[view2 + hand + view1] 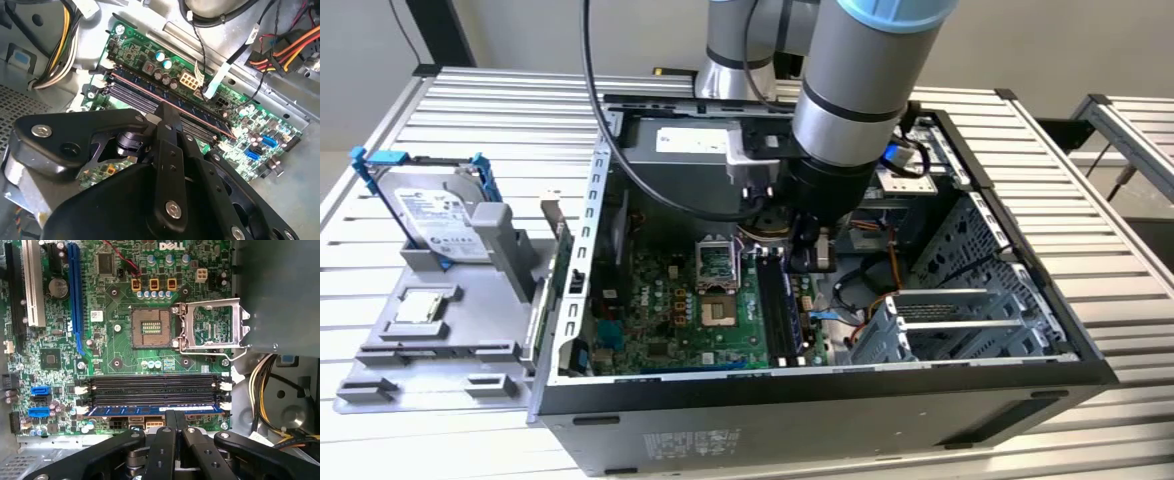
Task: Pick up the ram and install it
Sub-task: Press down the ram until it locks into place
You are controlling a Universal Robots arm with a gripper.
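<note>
The first wrist view shows the ram [152, 409] as a blue stick with a pale sticker. It sits in the memory slot nearest to the gripper [174, 416], beside three empty black slots [152, 387], so there are four slots in all. The two black fingers [165, 440] stand close together right over the ram's edge, but I cannot tell if they clamp it or only touch it. On the green motherboard [115, 340] there is also one open processor socket [150, 327] with its metal frame lifted, and two small blue connectors [39, 401].

In the second wrist view the ram [200, 114] appears from the side as a long dark strip with a reddish top edge, standing upright in its slot, and the fingers [167, 125] meet above it.

The exterior view shows the arm [854, 100] reaching down into one open computer case [1041, 340], and one hard drive [440, 215] in a blue frame standing outside, at the exterior view's left.
</note>
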